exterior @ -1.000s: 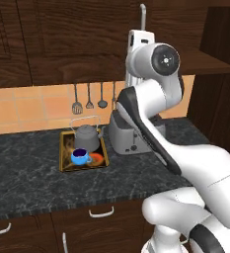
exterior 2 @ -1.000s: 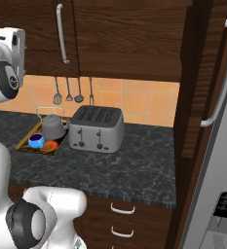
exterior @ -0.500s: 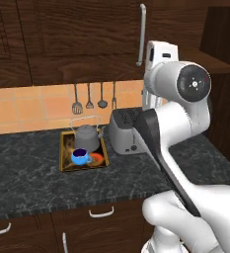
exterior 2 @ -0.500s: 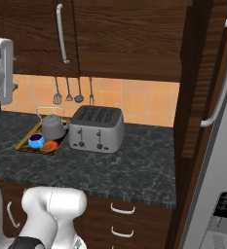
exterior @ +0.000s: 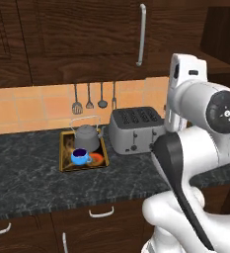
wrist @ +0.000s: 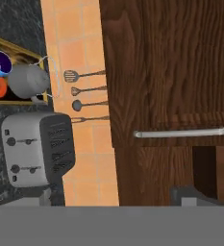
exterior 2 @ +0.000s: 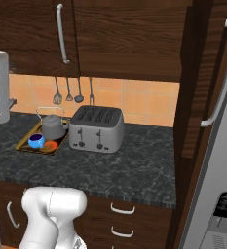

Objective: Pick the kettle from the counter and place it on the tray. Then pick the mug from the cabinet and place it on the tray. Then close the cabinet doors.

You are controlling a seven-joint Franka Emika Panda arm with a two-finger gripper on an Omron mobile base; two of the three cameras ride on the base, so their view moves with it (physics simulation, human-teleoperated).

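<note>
Kettle (exterior: 87, 137) and blue mug (exterior: 80, 156) are both sitting on the gold-rimmed tray (exterior: 63, 159) on the table (exterior: 32, 173), just left of the silver toaster (exterior: 135, 129), so I'm treating both placements as done and only the cabinet doors are left. Over the last second the arm has been swinging right and down across the left base view, away from the tray; the tray, kettle and mug haven't shifted. In the hand view I'm looking sideways at a dark wood cabinet door (wrist: 180, 72) with its long silver bar handle (wrist: 180, 132) roughly centred, and there's a dark gap (wrist: 204, 166) just past the handle, which I'm judging is the open compartment beside that shut door. Can't make out the fingertips in the hand view, but the gripper is standing wide open and carrying nothing that I can see. From the right base view the doors above the hanging utensils (exterior 2: 68, 92) are looking closed; the open one seems to be the right-hand one near the arm. Next I'm expecting to line up on that door's edge and push, watching for a glancing contact off the handle.
</note>
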